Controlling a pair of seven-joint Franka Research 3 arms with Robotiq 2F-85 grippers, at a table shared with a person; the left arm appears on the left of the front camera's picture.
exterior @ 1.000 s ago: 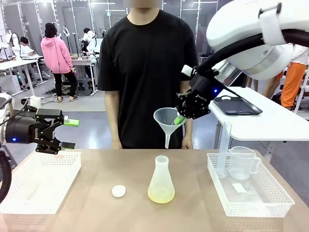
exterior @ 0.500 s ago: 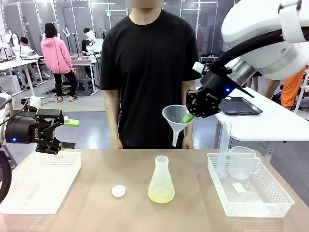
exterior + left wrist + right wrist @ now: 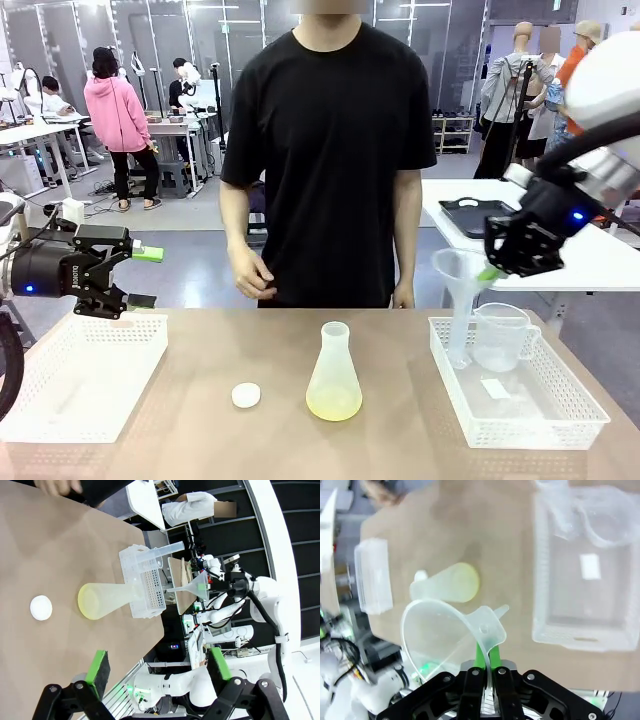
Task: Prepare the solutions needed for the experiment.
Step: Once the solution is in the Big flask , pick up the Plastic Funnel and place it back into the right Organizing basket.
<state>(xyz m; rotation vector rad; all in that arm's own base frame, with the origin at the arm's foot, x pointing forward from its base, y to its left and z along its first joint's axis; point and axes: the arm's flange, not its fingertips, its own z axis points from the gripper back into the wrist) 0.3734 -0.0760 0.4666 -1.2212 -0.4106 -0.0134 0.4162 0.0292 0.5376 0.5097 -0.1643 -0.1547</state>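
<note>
A translucent conical flask [image 3: 333, 372] stands upright at the table's middle, with a shallow layer of pale yellow solution [image 3: 333, 405] in its base. From the right wrist view the flask [image 3: 451, 584] shows above the funnel. My right gripper [image 3: 490, 271] is shut on the rim tab of a clear plastic funnel [image 3: 456, 272], held in the air over the left end of the right basket [image 3: 520, 425]. My left gripper [image 3: 141, 276] hangs open above the left basket [image 3: 85, 375], holding nothing. In the left wrist view the flask lies beyond its fingers [image 3: 99, 666], up and to the left [image 3: 107, 600].
A white cap [image 3: 246, 395] lies left of the flask. The right basket holds a tall cylinder [image 3: 461, 335] and a clear beaker [image 3: 499, 336]. A person in black stands at the far edge, one hand [image 3: 250, 272] raised at the waist. A black tray [image 3: 470, 215] sits on a side table.
My right gripper has carried the funnel from above the flask rightwards and a little down, to over the right basket. The person's hand has risen. The left arm has not moved.
</note>
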